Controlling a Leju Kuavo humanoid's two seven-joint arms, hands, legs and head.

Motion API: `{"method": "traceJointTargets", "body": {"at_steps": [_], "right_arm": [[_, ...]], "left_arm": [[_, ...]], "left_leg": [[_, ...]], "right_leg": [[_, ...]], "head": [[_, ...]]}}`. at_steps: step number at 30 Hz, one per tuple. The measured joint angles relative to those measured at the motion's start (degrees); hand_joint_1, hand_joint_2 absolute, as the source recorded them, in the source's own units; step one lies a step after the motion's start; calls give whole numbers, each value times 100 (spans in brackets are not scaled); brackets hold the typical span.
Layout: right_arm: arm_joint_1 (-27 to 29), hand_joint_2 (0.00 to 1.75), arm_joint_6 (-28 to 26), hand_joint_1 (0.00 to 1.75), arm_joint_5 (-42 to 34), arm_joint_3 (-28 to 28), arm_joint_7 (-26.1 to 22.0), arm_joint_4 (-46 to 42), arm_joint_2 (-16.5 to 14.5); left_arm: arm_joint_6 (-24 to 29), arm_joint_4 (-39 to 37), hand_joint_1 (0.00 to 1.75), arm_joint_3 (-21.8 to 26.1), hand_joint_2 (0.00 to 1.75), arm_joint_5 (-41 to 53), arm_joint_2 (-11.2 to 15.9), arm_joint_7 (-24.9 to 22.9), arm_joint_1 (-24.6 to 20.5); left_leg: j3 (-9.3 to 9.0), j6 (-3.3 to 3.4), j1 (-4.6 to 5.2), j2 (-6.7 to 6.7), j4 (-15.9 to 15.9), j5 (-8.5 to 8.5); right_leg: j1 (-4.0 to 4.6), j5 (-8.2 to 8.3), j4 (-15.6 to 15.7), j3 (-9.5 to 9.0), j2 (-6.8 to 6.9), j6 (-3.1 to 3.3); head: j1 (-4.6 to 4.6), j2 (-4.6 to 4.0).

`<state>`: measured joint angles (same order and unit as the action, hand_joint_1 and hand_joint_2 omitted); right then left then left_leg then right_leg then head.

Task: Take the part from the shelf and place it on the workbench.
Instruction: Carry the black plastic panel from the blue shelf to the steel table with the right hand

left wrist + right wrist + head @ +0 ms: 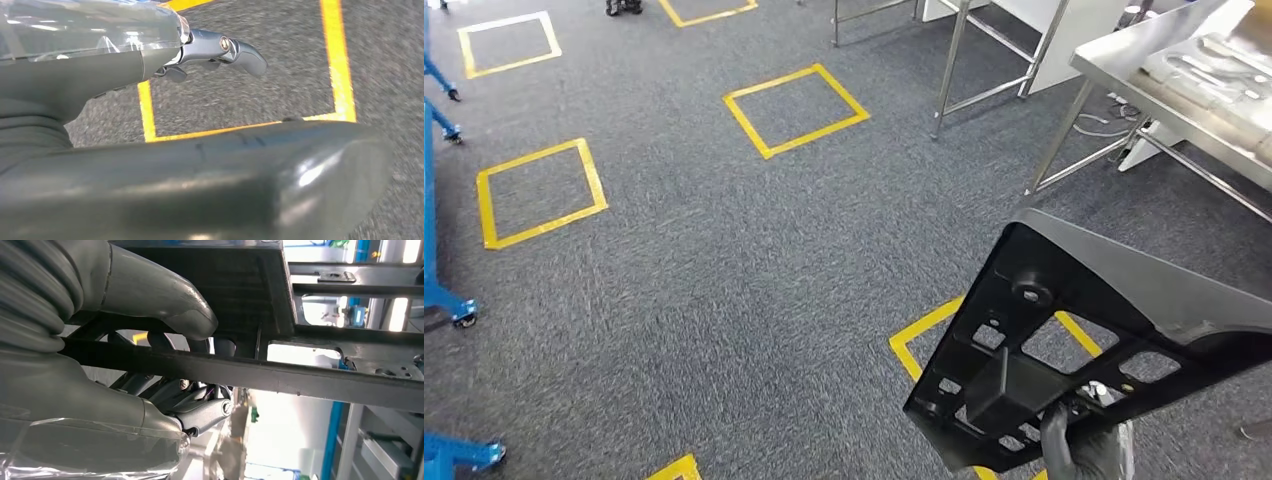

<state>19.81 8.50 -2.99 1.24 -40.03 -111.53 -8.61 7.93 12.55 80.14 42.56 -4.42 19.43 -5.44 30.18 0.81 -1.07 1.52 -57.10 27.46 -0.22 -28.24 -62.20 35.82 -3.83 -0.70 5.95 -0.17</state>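
Over the grey carpet (724, 260), one black part (1114, 330), a ribbed frame with cutouts, hangs tilted in the right hand (1089, 445), thumb and fingers clamped on a rib. The left hand (215, 50) holds nothing, fingers loosely extended. One steel tabletop (1144, 70) stands ahead right; three full yellow floor squares show.

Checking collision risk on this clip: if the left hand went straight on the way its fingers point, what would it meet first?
Probably the grey carpet floor with its yellow tape square; nothing shows between the left hand and it, though depth is unclear.
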Motion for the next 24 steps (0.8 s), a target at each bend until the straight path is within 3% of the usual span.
{"method": "traceJointTargets", "body": {"at_steps": [1,2,4,5,6,8,10,12,14,16,17,19,21,22,24], "right_arm": [[0,175,15,175,27,4,-1,-8,-4],[-1,175,34,175,47,5,1,-12,-7],[9,175,74,175,65,5,4,-11,-8],[11,175,92,175,69,5,6,-10,-9],[8,175,108,175,70,5,7,-9,-9],[-22,175,144,175,68,5,10,-2,-8],[-75,175,169,175,56,5,13,17,-8],[-110,175,177,175,39,5,16,46,-8],[-136,175,175,175,27,5,18,66,-8],[-188,175,171,175,19,4,19,81,-13],[-212,175,167,175,16,3,20,89,-15],[-219,175,154,175,12,4,22,100,-18],[-211,175,116,175,16,4,35,109,-18],[-209,175,63,175,36,4,59,113,-19],[-205,175,-126,175,111,3,154,122,-20]], "left_arm": [[-2,0,0,-6,0,-5,3,-5,6],[-2,0,0,-8,0,-17,5,-10,15],[-2,0,0,-8,0,-48,8,-19,23],[-1,0,0,-8,0,-61,8,-21,19],[0,0,0,-8,0,-72,7,-21,13],[5,0,0,-8,0,-95,5,-16,3],[17,0,0,-8,0,-113,4,-5,-3],[25,0,0,-8,0,-116,4,13,-23],[22,0,0,-8,0,-108,2,32,-47],[12,0,0,-9,0,-89,1,41,-42],[6,0,0,-9,0,-78,1,42,-33],[-6,0,0,-10,0,-62,5,40,-9],[-34,0,0,-10,0,-56,9,38,7],[-54,0,0,-10,0,-56,10,37,10],[-98,0,0,-10,0,-54,19,34,1]], "left_leg": [[-1,12,5,-84,12,-6],[3,20,10,-173,13,-4],[7,16,15,-347,11,9],[1,7,14,-428,10,17],[-12,-9,13,-502,10,29],[-56,-58,27,-635,7,63],[-93,-120,50,-745,4,95],[-127,-184,54,-850,10,116],[-112,-246,31,-685,-107,224],[100,-273,5,-348,-602,528],[254,-274,3,-253,-933,699],[557,-274,6,-200,-1543,912],[676,-254,8,-186,-1683,803],[610,-233,9,-168,-1461,607],[324,-169,23,-99,-686,176]], "right_leg": [[-3,-188,-326,155,198,-18],[-17,-372,-707,337,296,-36],[-50,-508,-1189,561,351,-71],[-63,-417,-1124,518,370,-84],[-71,-242,-830,352,417,-88],[-47,65,-17,-94,670,-55],[-1,147,376,-294,812,15],[18,148,386,-276,683,87],[-1,169,418,-285,555,155],[-18,191,438,-294,441,219],[-13,193,436,-290,387,240],[3,194,432,-289,266,258],[19,193,419,-296,110,263],[24,187,411,-303,35,264],[41,164,385,-312,-85,258]], "head": [[-1,0],[-1,0],[-1,0],[-1,0],[-1,0],[-1,0],[-1,0],[-1,0],[0,0],[1,0],[1,0],[2,0],[2,0],[2,0],[2,0]]}}
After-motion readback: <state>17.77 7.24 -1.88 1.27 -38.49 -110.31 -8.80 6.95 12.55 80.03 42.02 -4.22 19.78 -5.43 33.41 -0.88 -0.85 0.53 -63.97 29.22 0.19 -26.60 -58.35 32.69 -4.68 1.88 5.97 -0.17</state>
